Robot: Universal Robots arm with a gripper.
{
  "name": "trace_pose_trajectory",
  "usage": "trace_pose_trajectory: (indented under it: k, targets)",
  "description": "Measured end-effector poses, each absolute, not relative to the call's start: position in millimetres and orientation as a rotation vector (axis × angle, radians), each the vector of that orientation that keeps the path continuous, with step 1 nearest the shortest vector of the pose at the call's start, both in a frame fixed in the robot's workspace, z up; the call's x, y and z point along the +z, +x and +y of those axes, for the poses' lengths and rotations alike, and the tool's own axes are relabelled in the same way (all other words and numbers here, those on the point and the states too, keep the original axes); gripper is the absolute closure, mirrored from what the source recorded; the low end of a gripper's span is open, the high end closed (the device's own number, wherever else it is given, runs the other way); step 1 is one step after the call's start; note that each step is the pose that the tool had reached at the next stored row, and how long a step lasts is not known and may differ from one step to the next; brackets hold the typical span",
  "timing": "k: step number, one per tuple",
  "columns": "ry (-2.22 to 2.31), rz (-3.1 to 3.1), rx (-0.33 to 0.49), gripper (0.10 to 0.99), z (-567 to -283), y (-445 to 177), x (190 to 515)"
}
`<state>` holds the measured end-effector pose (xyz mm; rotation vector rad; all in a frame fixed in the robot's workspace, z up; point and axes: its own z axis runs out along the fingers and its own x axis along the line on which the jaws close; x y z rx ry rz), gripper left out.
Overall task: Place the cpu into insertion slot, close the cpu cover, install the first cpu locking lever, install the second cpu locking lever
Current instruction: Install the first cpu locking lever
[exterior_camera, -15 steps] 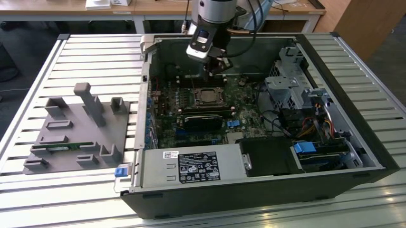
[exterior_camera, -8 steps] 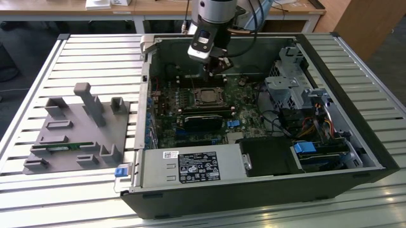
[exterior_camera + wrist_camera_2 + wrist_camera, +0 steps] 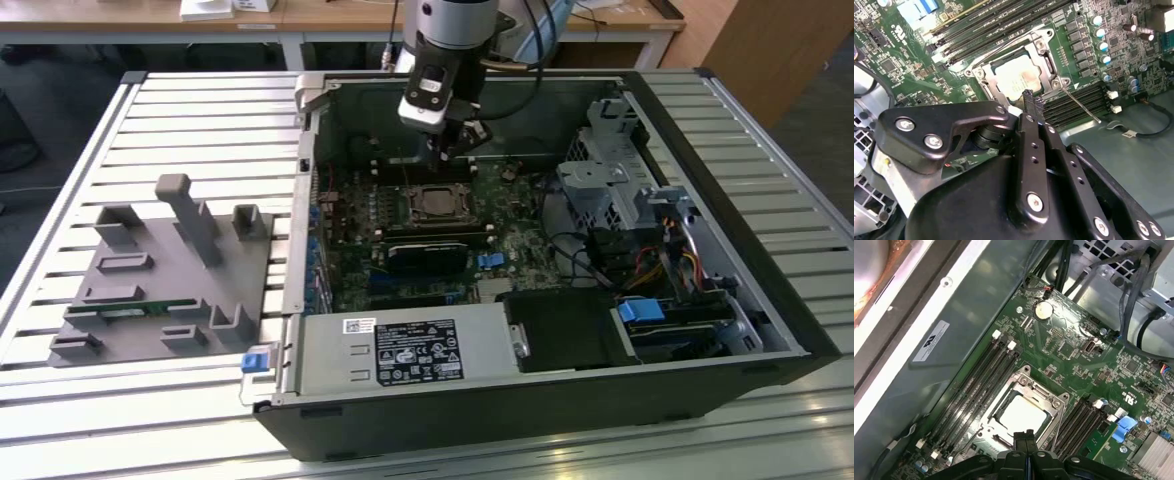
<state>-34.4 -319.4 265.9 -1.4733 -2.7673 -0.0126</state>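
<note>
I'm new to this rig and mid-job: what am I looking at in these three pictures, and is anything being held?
One robot arm works inside an open computer case on a slatted table. The exterior view looks on from off the arm; both wrist views ride on the arm, looking down past its tool. The tool hangs shut just above the green board, holding nothing. The cpu lies on that board, framed by the cpu cover. A grey fixture sits on the exterior view's left.

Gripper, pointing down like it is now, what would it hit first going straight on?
Probably the cpu cover, near its edge by the cpu; the gripper hangs just over it, depth unclear.
</note>
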Motion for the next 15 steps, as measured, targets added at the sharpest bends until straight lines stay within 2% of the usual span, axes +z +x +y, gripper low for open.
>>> trace_pose_trajectory:
  k: [15]
  targets:
    - [-1.366, -2.822, -0.012, 0.980, -319.4, -34.4, 265.9]
